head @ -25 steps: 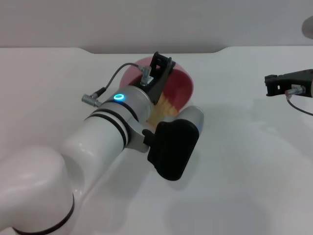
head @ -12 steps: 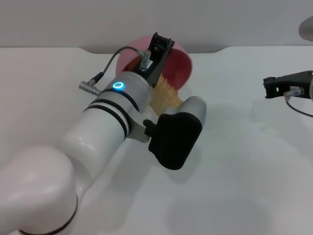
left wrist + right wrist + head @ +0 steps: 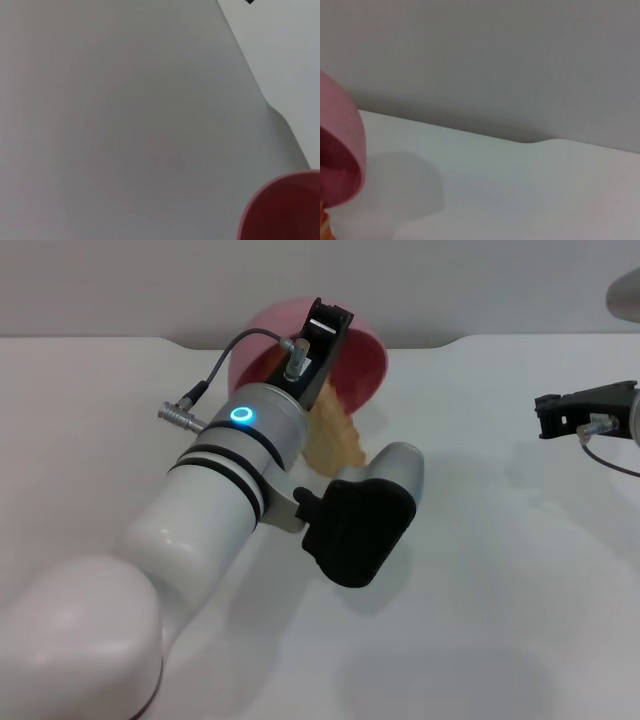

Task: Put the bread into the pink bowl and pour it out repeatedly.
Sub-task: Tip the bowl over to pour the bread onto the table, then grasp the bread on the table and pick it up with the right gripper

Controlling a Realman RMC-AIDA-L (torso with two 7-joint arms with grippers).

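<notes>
**A:** Big white left arm stretched right across the table [image 3: 520,620], and the left gripper [image 3: 322,340] is clamped on the near rim of the pink bowl [image 3: 365,365], holding it up off the surface and tipped hard toward us

**B:** And the bread [image 3: 335,435]?

**A:** Sliding out of the bowl's mouth, pale tan underside showing, its lower end down by the arm's black wrist block [image 3: 355,532]. Whether it touches the table yet, I can't tell, the arm hides that end

**B:** What worries you here?

**A:** Biggest one: the grip is only on a thin, glossy rim. With the bowl tilted this steeply, I'd judge it could twist or slip out of the fingers. Next: the loaf could lodge against the wrist block instead of dropping free, or bounce off it and roll away out of easy reach. Smaller thing, that grey cable [image 3: 215,375] looping by the bowl might snag

**B:** The other arm?

**A:** The right gripper [image 3: 552,415] is parked well off to the side, over bare table. Open or closed, I can't tell from here

**B:** And the room?

**A:** Smooth white tabletop, matte, nothing else on it that I see. Plain grey wall [image 3: 495,60] behind, with a small notch in the table's far edge
</notes>
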